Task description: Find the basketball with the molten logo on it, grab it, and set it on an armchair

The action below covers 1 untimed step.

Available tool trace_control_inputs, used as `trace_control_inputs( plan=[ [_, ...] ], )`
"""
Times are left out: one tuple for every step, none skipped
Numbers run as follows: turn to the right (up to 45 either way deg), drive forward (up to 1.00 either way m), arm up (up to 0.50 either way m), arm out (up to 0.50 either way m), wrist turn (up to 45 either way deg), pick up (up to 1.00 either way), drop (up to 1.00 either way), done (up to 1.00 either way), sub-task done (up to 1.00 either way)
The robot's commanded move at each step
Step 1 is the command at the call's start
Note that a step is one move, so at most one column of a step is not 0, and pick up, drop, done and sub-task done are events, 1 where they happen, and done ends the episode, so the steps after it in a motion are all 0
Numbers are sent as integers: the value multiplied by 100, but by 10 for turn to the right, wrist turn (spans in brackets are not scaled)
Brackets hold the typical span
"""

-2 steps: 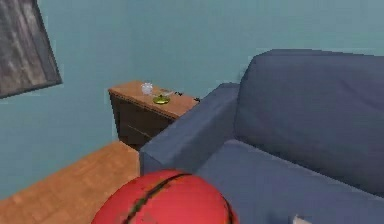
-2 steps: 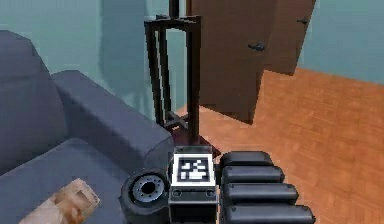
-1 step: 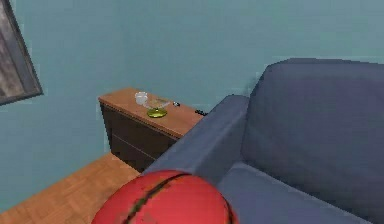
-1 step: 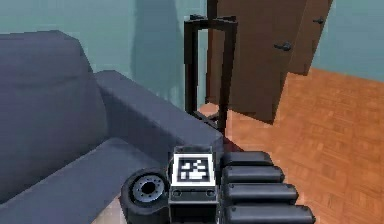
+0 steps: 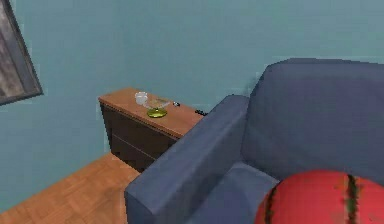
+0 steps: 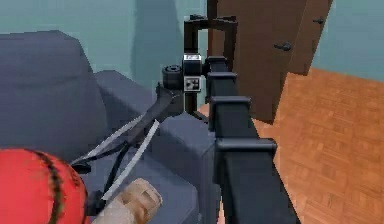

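A red-orange basketball (image 5: 322,200) with dark seams is held above the seat of a blue armchair (image 5: 310,105) at the forward view's bottom right. In the arm side view the same ball (image 6: 40,190) is at the bottom left, in front of the armchair's back (image 6: 50,90). The dark arm bar (image 6: 240,150) rises from the bottom edge, and the gripper (image 6: 95,178) reaches its thin fingers (image 6: 125,135) down and left toward the ball. It holds the ball. A pale beige rounded shape (image 6: 135,203) sits just right of the ball.
A wooden sideboard (image 5: 140,130) stands against the teal wall left of the armchair, with a glass (image 5: 141,98) and a small yellow-green thing (image 5: 156,112) on it. A framed picture (image 5: 15,50) hangs at the left. A brown door (image 6: 265,50) and wooden floor (image 6: 335,130) lie beyond the arm.
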Motion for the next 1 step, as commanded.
trace_control_inputs(
  plan=[
    [0, 0, 0, 0, 390, 0, 0, 0, 0]
  ],
)
